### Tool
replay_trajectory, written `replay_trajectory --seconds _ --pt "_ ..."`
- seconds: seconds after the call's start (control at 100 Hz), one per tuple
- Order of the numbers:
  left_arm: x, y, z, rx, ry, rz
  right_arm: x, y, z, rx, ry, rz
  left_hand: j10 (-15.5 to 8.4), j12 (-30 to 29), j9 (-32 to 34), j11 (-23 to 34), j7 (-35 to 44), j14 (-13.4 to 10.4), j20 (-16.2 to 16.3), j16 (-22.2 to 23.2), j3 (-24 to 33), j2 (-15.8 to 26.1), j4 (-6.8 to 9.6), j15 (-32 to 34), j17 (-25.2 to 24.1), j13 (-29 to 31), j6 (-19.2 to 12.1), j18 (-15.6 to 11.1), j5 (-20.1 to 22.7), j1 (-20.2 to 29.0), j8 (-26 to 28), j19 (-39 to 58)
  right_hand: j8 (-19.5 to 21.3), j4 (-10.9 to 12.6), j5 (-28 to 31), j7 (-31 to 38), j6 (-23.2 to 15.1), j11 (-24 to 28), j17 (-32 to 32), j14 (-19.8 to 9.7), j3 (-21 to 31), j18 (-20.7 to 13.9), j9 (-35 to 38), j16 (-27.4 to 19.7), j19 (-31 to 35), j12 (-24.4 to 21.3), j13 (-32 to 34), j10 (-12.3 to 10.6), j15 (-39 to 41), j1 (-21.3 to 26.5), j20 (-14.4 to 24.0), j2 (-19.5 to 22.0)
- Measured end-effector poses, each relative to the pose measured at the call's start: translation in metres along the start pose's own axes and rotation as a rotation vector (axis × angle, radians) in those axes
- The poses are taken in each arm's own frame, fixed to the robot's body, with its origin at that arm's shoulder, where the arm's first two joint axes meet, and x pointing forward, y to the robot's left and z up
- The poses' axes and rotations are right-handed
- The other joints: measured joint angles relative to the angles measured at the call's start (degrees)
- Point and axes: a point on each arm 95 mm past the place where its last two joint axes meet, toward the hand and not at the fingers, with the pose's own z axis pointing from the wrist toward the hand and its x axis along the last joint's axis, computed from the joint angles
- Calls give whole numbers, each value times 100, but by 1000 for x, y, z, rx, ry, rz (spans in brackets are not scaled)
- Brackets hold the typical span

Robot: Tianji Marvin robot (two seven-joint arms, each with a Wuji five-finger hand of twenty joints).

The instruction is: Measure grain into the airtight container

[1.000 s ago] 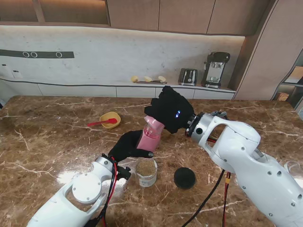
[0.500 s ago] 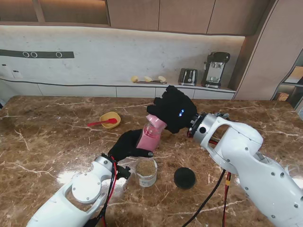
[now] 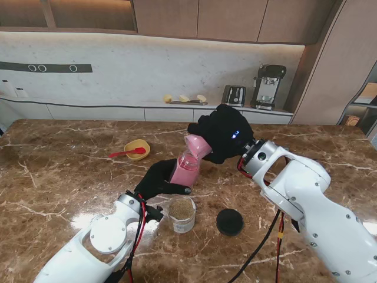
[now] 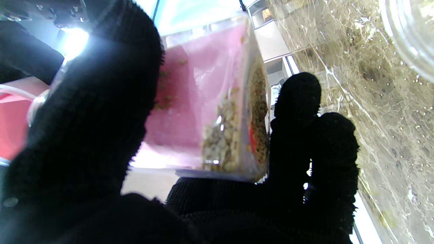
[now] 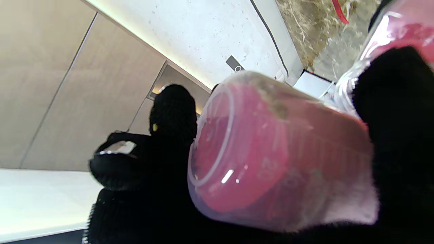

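Overhead, right hand (image 3: 221,134) grips a tilted pink cup (image 3: 197,145) above the pink container (image 3: 185,171) clasped by left hand (image 3: 156,181).

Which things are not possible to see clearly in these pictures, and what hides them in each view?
- Stand view: the far end of the pink cup is covered by the right hand.
- Left wrist view: the left hand covers much of the container; its grain level is unclear.
- Right wrist view: the cup fills the middle of the frame, blurred; the table is nearly hidden.
- Stand view: the glass jar contents are too small to identify.
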Motion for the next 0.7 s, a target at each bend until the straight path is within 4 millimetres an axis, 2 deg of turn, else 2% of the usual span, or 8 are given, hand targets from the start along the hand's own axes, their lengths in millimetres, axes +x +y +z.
replay_trajectory --seconds 0.16,0.31,0.7 --pt "-1 -1 -1 4 -1 0 -8 -7 -3 2 -55 234 0 0 0 0 0 0 41 3 0 0 0 0 -8 0 0 0 0 0 1 1 -6 0 48 0 -2 0 -30 -11 0 -1 2 1 -2 0 0 17 0 0 0 -32" --pt "-1 0 -2 5 -2 -1 -13 -16 -9 0 -127 289 0 0 0 0 0 0 43 3 0 0 0 0 -9 0 0 0 0 0 1 1 -7 0 54 0 -2 0 -37 -14 0 -2 8 1 -13 0 0 32 0 0 1 -32" --pt "-2 -1 -3 11 1 -4 -27 -41 -34 -20 -370 705 0 0 0 0 0 0 44 4 0 0 0 0 -10 0 0 0 0 0 1 1 -57 0 57 0 -2 0 -59 -17 1 -2 9 1 -85 0 0 64 0 0 4 -32"
